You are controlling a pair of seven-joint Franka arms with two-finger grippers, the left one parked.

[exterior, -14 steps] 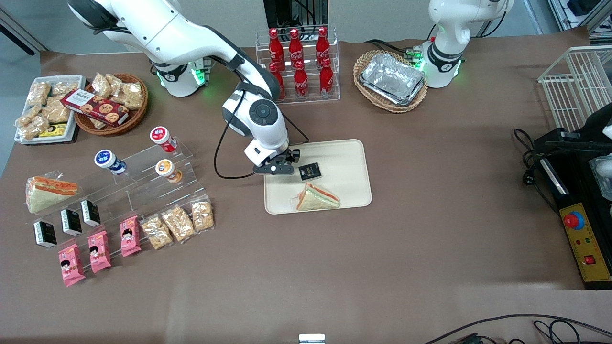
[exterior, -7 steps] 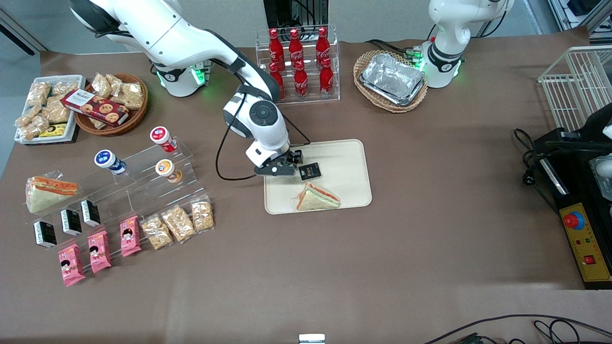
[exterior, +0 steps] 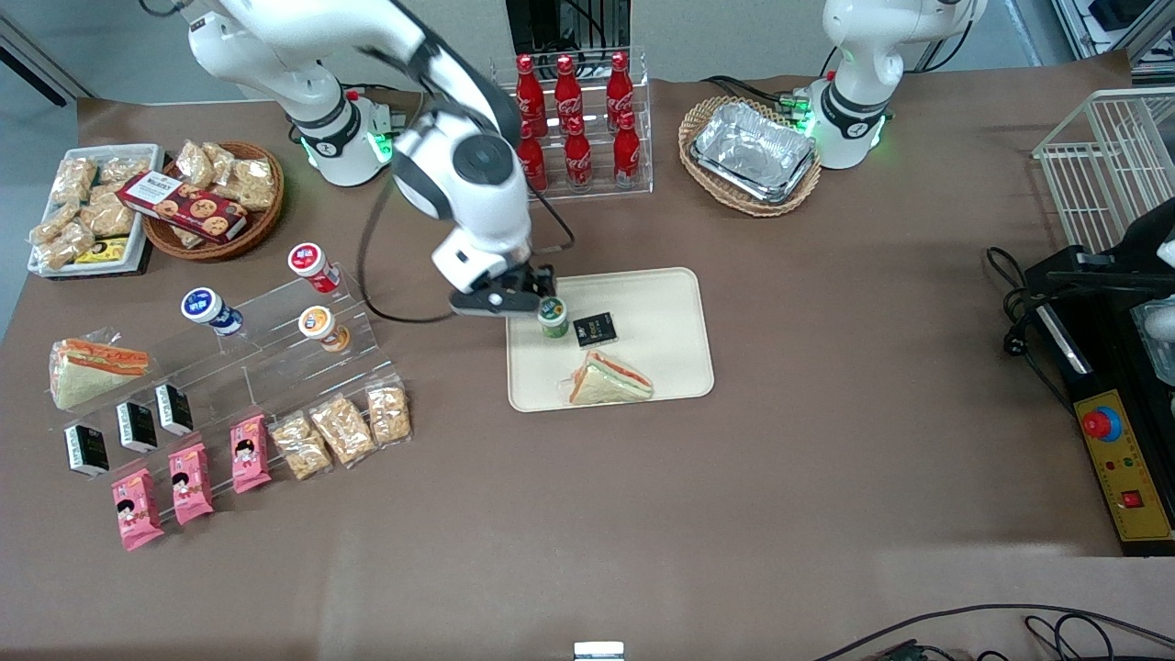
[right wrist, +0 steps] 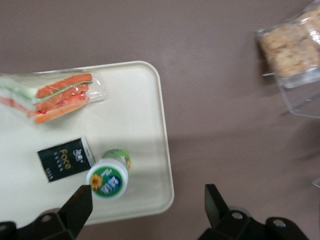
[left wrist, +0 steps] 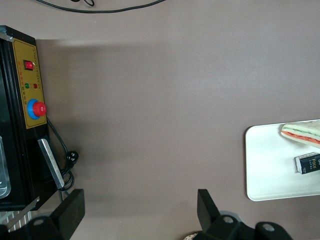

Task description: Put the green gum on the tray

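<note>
Green gum (exterior: pixel 553 316) stood upright on the tray (exterior: pixel 670 367), close to the tray's edge at the working arm's end. Half a second before, the bottle could not be seen at all, because the tool sat low over that same spot and hid it. Now the tool (exterior: pixel 497 300) had lifted up and pulled away toward the working arm's end of the bench (exterior: pixel 734 505), and the bottle was out in the open.

The wrist camera showed the tool's two fingers (right wrist: pixel 77 207) spread wide apart with nothing between them. The green gum (right wrist: pixel 107 177) stood on its own there, not touching either finger.

Just beside the bottle lay a small black packet (exterior: pixel 594 329), and a wrapped sandwich (exterior: pixel 608 379) lay on the tray nearer the front camera. The bottle looked very close to the black packet, but I could not tell if they touched.

So it seemed the arm had let go of the bottle and left it on the tray. The job looked done. All that seemed left was for the arm to move clear without bumping the bottle.
</note>
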